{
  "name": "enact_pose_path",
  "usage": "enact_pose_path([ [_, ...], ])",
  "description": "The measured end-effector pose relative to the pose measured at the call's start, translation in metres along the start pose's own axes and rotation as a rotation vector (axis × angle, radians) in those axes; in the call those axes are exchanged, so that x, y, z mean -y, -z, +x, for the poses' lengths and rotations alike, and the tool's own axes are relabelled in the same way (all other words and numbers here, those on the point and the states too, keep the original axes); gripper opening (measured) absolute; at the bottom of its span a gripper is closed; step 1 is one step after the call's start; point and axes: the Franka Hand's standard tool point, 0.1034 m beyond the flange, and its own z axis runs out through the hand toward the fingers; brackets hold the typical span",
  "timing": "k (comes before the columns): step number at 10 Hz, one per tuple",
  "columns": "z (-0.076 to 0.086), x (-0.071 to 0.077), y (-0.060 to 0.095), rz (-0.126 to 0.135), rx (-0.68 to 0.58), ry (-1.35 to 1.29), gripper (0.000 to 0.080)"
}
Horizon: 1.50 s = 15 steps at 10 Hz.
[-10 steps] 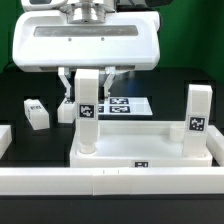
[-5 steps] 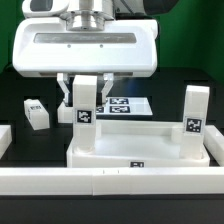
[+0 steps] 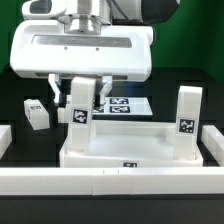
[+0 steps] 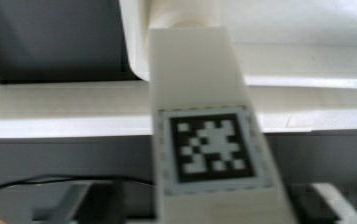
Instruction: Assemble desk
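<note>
At the exterior view's left, the gripper [image 3: 83, 102] straddles an upright desk leg [image 3: 78, 130] (clamped or not: unclear); probably light, stiff, slick plastic, best pinched across flat sides.

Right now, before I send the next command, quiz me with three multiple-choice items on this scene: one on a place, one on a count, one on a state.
1. Where is the loose leg?
A. Lying on the table, off the tabletop, at the exterior view's left.
B. Standing on the tabletop.
C. Held up in the gripper.

2. How many legs stand upright on the tabletop?
A. One.
B. Two.
C. Four.

3. How is the gripper?
A. Shut on the loose leg.
B. Open, astride an upright leg.
C. Raised well clear of every part.

1 A: it lies flat on the black table, apart from the tabletop.
2 B: the straddled leg and the other leg at the exterior view's right.
3 B: the wrist view shows gaps between that leg and both fingers.
</note>
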Motion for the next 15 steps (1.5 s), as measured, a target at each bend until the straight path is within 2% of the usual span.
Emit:
enact_pose_path([
  [1, 0.000, 0.000, 0.000, 0.001, 0.003, -0.001, 0.0474],
  [2, 0.002, 0.005, 0.002, 0.020, 0.032, -0.005, 0.0614],
  [3, 0.009, 0.007, 0.009, 0.030, 0.041, -0.002, 0.0639],
  [7, 0.030, 0.011, 0.035, 0.055, 0.059, 0.006, 0.0649],
  [9, 0.039, 0.013, 0.038, 0.069, 0.071, 0.007, 0.0649],
  [11, 0.038, 0.013, 0.036, 0.069, 0.075, 0.006, 0.0649],
  [13, 0.033, 0.016, 0.034, 0.090, 0.122, 0.008, 0.0649],
  [15, 0.032, 0.021, 0.033, 0.147, 0.247, 0.006, 0.0649],
])
